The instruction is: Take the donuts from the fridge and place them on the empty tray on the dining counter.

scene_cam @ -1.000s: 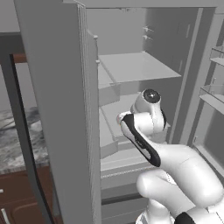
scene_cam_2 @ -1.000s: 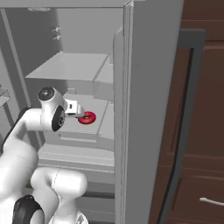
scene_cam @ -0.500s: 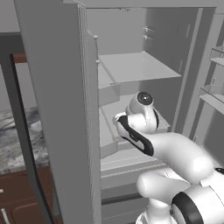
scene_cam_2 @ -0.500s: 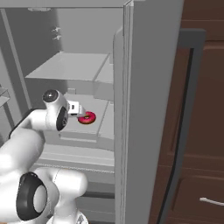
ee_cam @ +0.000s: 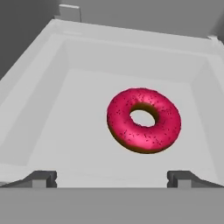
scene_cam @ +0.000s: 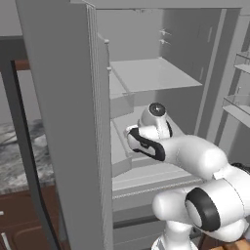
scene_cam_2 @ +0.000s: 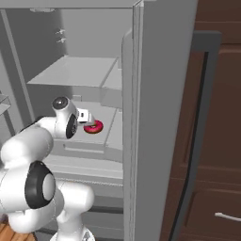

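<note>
One glossy red-frosted ring donut (ee_cam: 144, 119) with fine dark speckles.

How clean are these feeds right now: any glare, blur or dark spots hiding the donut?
Hand view: sharp, evenly lit, no glare; red donut clear on the pale fridge shelf. Right base view: donut small but visible beside the gripper. Left base view: soft, flat grey; the arm blocks the shelf.

A white robot arm (scene_cam: 195, 156) built of smooth, rounded, glossy segments, with black rings capping its joints; one at the lower joint has a pale grey centre. A dark band curves across the forearm shell (scene_cam: 145, 144). The wrist cap (scene_cam_2: 60, 103) is dark with a pale centre, and the finger tips (ee_cam: 41, 178) are small grey blocks.
</note>
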Tool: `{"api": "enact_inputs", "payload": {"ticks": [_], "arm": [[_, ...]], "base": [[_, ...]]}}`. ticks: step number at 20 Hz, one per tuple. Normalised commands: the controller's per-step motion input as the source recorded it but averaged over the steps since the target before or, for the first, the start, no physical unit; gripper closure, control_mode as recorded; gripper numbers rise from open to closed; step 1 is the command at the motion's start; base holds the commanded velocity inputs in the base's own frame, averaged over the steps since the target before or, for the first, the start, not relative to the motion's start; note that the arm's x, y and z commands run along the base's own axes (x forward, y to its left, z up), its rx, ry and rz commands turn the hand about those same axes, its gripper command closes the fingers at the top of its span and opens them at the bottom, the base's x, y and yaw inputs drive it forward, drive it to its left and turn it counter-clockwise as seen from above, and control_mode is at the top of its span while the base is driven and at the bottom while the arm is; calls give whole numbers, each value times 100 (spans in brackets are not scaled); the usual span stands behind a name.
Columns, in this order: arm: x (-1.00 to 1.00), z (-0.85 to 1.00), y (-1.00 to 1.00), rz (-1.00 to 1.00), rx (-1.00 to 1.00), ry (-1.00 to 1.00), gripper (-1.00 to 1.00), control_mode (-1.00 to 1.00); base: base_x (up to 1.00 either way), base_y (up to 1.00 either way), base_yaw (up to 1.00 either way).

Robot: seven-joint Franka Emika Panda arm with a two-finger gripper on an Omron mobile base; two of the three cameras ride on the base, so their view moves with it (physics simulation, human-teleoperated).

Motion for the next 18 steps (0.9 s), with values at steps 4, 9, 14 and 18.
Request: {"api": "enact_inputs", "payload": {"ticks": [4, 9, 14, 18], "arm": [[37, -22, 0, 0, 0, 9, -100, -100], [36, -19, 1, 0, 0, 6, -100, -100], [32, -11, 7, 0, 0, 1, -100, -100], [24, -27, 8, 0, 0, 5, -100, -100]], "base": [[0, 0, 0], [0, 0, 0], [0, 0, 0], [0, 0, 0]]}}
